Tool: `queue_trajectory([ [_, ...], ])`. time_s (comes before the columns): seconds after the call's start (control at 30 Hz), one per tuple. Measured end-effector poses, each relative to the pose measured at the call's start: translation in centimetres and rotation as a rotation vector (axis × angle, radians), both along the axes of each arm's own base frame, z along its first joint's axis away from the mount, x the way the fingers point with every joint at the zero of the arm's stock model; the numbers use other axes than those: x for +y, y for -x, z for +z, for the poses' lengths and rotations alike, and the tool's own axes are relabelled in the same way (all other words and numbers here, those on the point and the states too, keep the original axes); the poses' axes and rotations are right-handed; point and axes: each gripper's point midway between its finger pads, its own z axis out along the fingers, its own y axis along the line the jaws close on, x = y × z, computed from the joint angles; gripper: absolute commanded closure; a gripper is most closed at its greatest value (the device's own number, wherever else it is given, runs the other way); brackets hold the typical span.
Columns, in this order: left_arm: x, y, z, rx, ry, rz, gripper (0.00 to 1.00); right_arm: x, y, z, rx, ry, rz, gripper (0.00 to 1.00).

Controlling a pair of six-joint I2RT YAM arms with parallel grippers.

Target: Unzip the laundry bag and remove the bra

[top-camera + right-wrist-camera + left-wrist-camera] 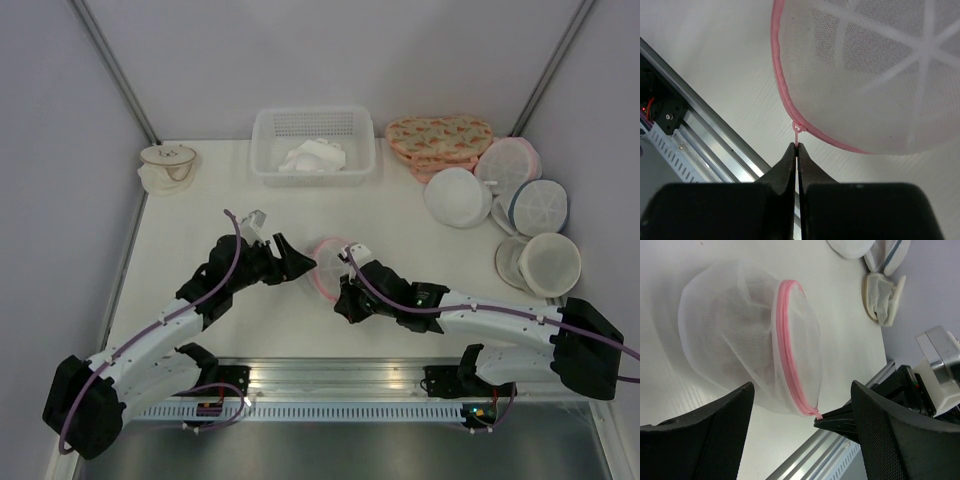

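Looking at the white counter (400, 225), with both arms reaching in from the near edge. The left arm (150, 345) and right arm (500, 315) meet mid-counter. A white basket (262, 150) sits at the middle of the far edge with a white cloth (315, 158) in it. A floral bag (438, 135) is in the far right corner, three round white bags (457, 197) run down the right edge, and a cream bag (168, 166) is in the far left corner.

The laundry bag (328, 262) is mid-counter, nearer the near edge, between the two arms. Its pink zip rim (790, 355) looks closed.

Left jaws are spread wide with the bag just ahead of them and no contact visible. Right jaws are pressed together, pinching the pink zip pull (798, 129).

The bra can't be made out; there's only a dim shadow behind the mesh.
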Motion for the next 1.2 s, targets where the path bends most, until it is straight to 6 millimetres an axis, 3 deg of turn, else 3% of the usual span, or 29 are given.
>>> queue_trajectory([
  [0.27, -0.6, 2.3, -4.0, 0.112, -0.029, -0.041, 0.21, 2.5, 1.0, -0.2, 0.045, -0.057, 0.099, 1.0],
  [0.37, -0.9, 2.4, -4.3, 0.125, -0.022, -0.051, 0.28, 3.3, 1.2, 0.4, 0.047, -0.096, 0.127, 1.0],
  [0.47, -1.3, 2.4, -4.3, 0.126, -0.009, -0.065, 0.42, 3.9, 1.4, 1.0, 0.042, -0.13, 0.147, 1.0],
  [0.5, -1.5, 2.4, -4.2, 0.128, -0.005, -0.068, 0.56, 4.0, 1.4, 1.2, 0.042, -0.138, 0.152, 1.0],
  [0.57, -1.7, 2.5, -4.1, 0.13, 0.008, -0.077, 0.73, 4.2, 1.5, 1.4, 0.043, -0.149, 0.162, 1.0],
  [0.6, -1.9, 2.5, -3.9, 0.128, 0.016, -0.081, 0.88, 4.3, 1.6, 1.5, 0.043, -0.154, 0.165, 0.99],
  [0.67, -2.1, 2.5, -3.6, 0.122, 0.028, -0.087, 0.98, 4.4, 1.6, 1.6, 0.042, -0.16, 0.169, 0.99],
  [0.93, -2.1, 2.5, -3.5, 0.117, 0.029, -0.089, 0.98, 4.0, 1.8, 1.0, 0.058, -0.134, 0.166, 1.0],
  [1.2, -2.3, 1.8, -2.2, 0.086, 0.02, -0.09, 0.98, 1.2, 2.4, -2.0, 0.098, 0.028, 0.09, 0.99],
])
